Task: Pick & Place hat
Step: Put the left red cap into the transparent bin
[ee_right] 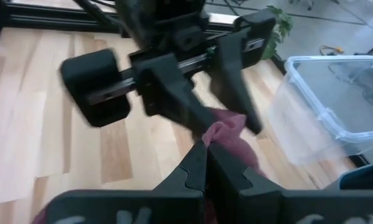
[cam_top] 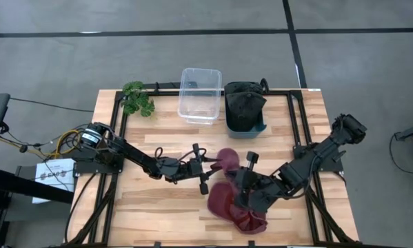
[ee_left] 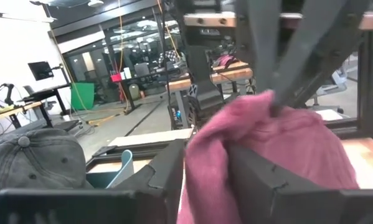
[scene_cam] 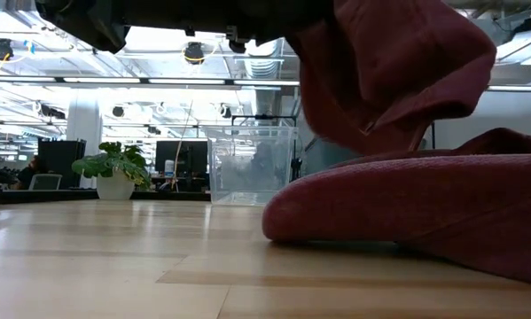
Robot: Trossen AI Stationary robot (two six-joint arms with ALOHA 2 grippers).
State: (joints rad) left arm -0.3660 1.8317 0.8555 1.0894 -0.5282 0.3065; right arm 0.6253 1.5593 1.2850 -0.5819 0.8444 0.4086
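The floppy maroon cloth hat (cam_top: 235,200) lies crumpled at the near middle of the wooden bench (cam_top: 151,220), part of it lifted off the boards. My left hand (cam_top: 207,167) is closing on that raised fold from the left, and my right hand (cam_top: 242,180) is pressed together on the cloth from the right, so the limp fabric hangs between us, I judge to keep it from collapsing. Behind, the clear plastic tub (cam_top: 200,95) sits left of the teal bin (cam_top: 245,110) holding a grey cap (ee_left: 33,163).
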